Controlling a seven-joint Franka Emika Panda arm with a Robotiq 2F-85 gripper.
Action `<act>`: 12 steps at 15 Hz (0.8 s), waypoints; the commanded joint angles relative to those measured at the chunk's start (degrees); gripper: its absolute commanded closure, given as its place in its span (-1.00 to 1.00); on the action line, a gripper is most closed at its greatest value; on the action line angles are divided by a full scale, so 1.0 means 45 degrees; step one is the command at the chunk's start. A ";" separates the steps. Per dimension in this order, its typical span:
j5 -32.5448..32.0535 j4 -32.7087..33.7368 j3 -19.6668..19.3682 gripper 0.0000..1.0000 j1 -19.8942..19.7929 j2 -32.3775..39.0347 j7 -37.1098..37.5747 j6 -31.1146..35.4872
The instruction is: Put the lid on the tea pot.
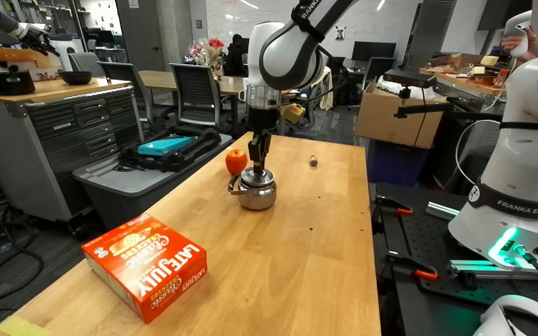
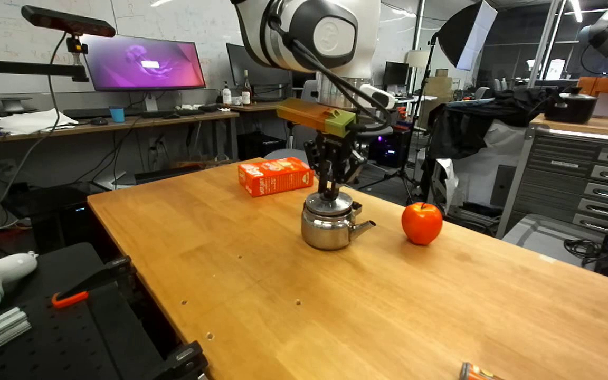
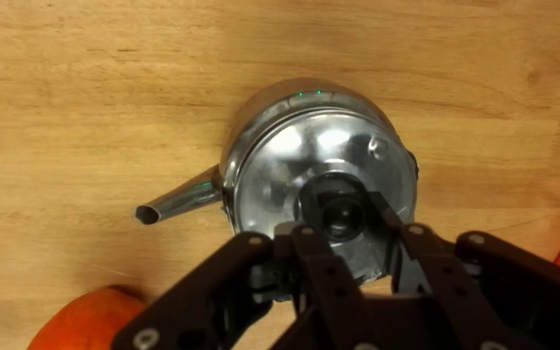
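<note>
Currently, the gripper (image 3: 345, 213) is clamped on the lid (image 3: 280, 170) at its dark knob (image 3: 343, 223). The lid lies over the mouth of the tea pot (image 1: 258, 199) (full seating cannot be confirmed). The tea pot stands upright on the wooden table (image 1: 315, 275): apple (image 2: 421, 223) near, on its spout side; cracker box (image 1: 145, 263) farther off, opposite. Beyond the tea pot, in an exterior view: lit monitor (image 2: 116, 66) on a desk (image 2: 151, 125). Well apart from the tea pot, in both exterior views: drawer cabinet (image 1: 87, 122).
</note>
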 commanded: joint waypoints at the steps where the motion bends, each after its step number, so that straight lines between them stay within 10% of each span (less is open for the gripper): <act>1: -0.0091 0.0545 0.0128 0.86 -0.0247 0.0510 -0.0024 -0.0179; 12: 0.0062 0.0442 0.0278 0.86 -0.0308 0.0543 -0.0202 -0.0058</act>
